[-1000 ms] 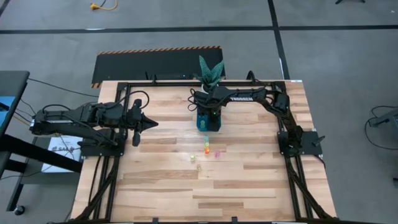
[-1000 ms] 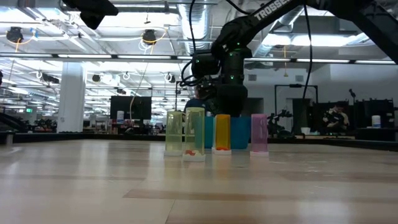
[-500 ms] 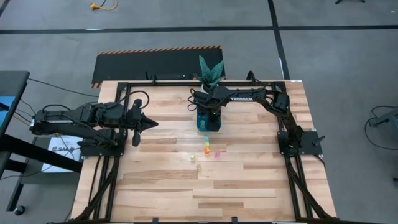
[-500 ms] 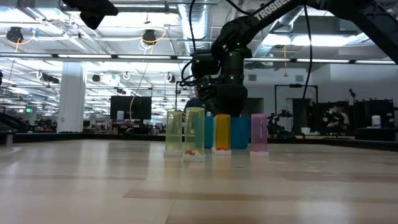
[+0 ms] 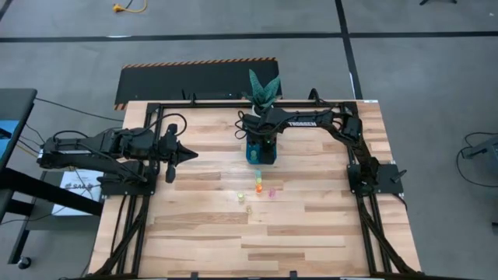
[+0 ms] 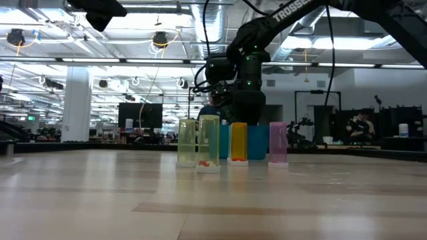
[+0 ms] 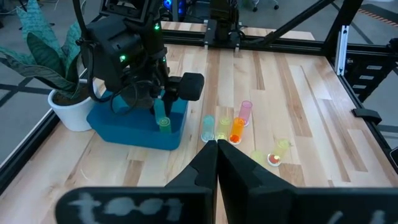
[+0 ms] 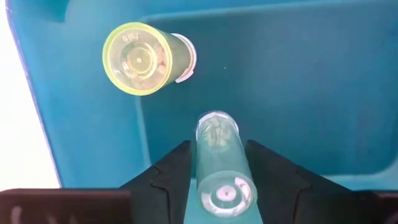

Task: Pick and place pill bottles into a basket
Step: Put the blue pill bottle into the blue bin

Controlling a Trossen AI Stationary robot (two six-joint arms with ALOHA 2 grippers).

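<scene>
- Basket, teal, sits mid-table beside the plant pot; my right gripper hangs over it.
- Pale green bottle lies between my fingers; whether they pinch it, I cannot tell.
- Yellow-green bottle rests inside the basket.
- Other bottles stand on the table nearby.
- Left gripper waits at the table's left, pressed together.

Plant crowds basket (far side).

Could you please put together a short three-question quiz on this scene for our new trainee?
1. True or false: the left hand is over the basket.
2. What lies between the right hand's fingers? A) a pale green bottle B) the plant C) nothing
3. Fill in: a yellow-green bottle already lies inside the ____.

Key: 1 false, it waits apart at the table's left side; 2 A, the pale green bottle; 3 basket.
</scene>
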